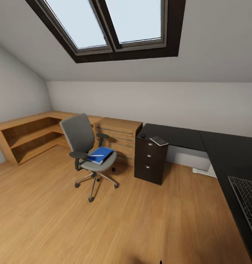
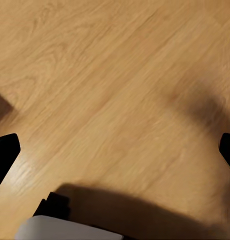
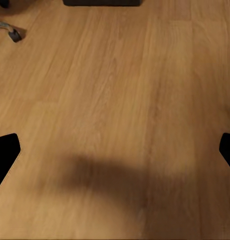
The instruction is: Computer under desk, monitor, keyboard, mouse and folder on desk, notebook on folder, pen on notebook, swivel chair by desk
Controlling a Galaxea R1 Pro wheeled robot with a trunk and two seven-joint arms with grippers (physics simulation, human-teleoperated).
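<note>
Folder (image 1: 100, 155) on swivel chair (image 1: 82, 141) seat, far left, well apart from both grippers (image 2: 115, 150) (image 3: 115, 150); fingers spread wide over floor (image 3: 120, 90).

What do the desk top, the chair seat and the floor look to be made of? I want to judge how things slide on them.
Desk: glossy black top, probably laminate or lacquer, judging by its faint sheen. Chair: grey matte upholstery, likely fabric, on a shiny chrome-look base. Floor: light wood planks with visible grain and a soft satin reflection.
</note>
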